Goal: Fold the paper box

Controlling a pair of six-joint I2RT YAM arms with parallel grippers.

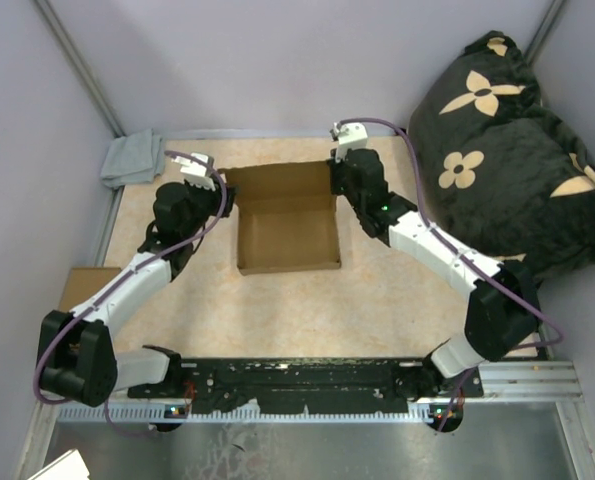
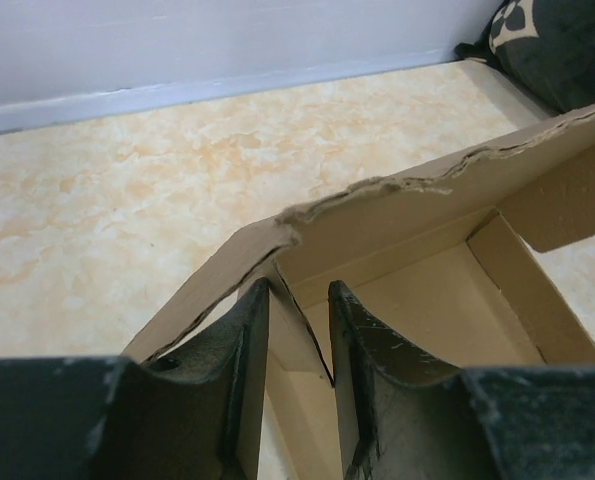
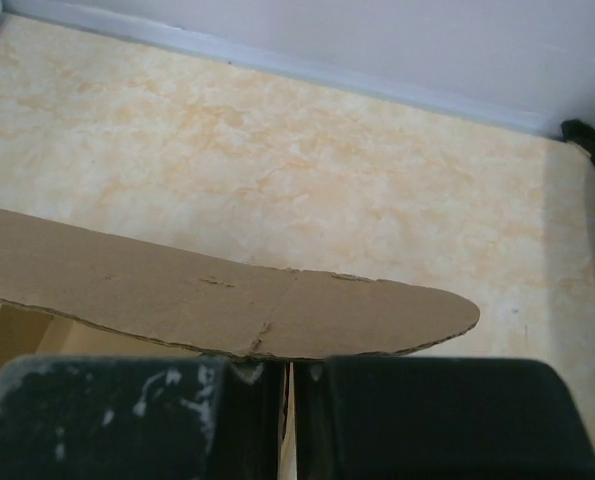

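— Where's the brown die-cut cardboard paper box (image 1: 288,232)?
— Open, walls up, between both pincers on the beige marbled table (image 1: 377,300). The right pincer (image 3: 288,364) sits at its far right corner, pinching the edge of a rounded flap.
— And the left pincer (image 2: 297,300)?
— Astride the far left wall, fingers (image 2: 239,350) narrowly apart. It isn't gripping yet. Beyond it lies a folded grey cloth (image 1: 132,158), and past the right one, a black flowered cushion (image 1: 507,130).
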